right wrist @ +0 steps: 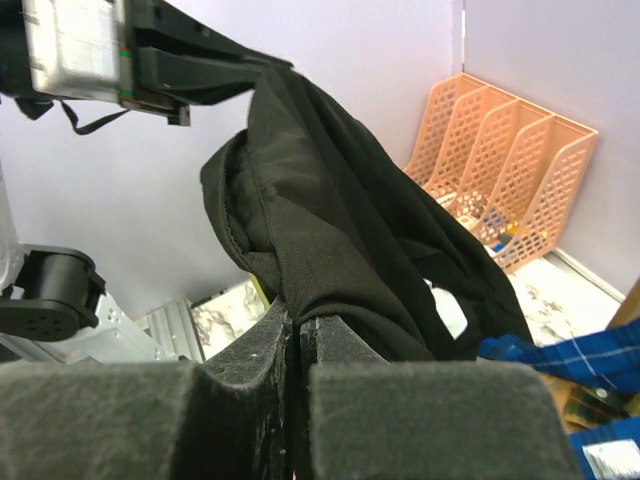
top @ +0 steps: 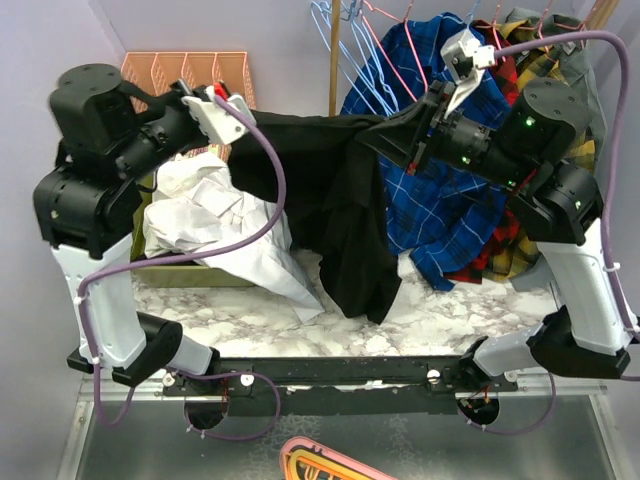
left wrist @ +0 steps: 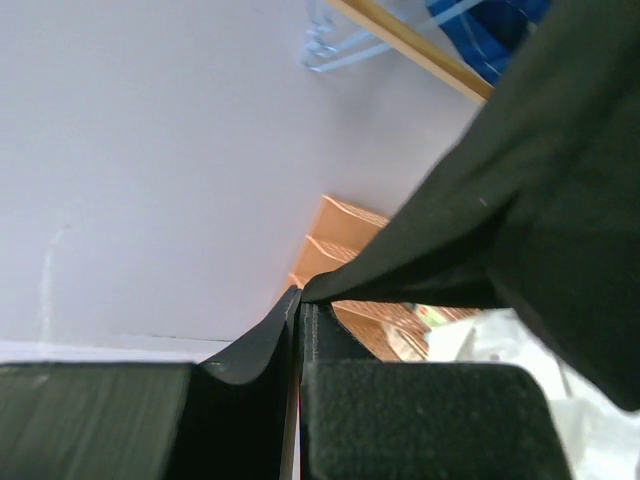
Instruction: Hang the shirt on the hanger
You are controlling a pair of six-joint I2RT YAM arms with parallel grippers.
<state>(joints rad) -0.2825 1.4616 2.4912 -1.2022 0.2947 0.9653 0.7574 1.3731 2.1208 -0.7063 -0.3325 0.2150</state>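
The black shirt [top: 340, 200] hangs stretched in the air between both grippers, its lower part drooping toward the marble table. My left gripper [top: 228, 108] is shut on the shirt's left edge; the left wrist view shows the jaws [left wrist: 300, 303] closed on the black fabric [left wrist: 540, 200]. My right gripper [top: 388, 140] is shut on the right part; the right wrist view shows the jaws [right wrist: 297, 322] pinching a bunched fold [right wrist: 330, 200]. A thin pink hanger [top: 392, 58] hangs at the back rail in front of the blue plaid shirt, beyond the right gripper.
A white garment [top: 220, 235] lies heaped on the left under the black shirt. An orange file rack [top: 185, 68] stands at the back left. Light blue hangers [top: 338, 40], a wooden pole [top: 333, 70], a blue plaid shirt [top: 445, 210] and red-yellow plaid garments [top: 505, 250] crowd the back right.
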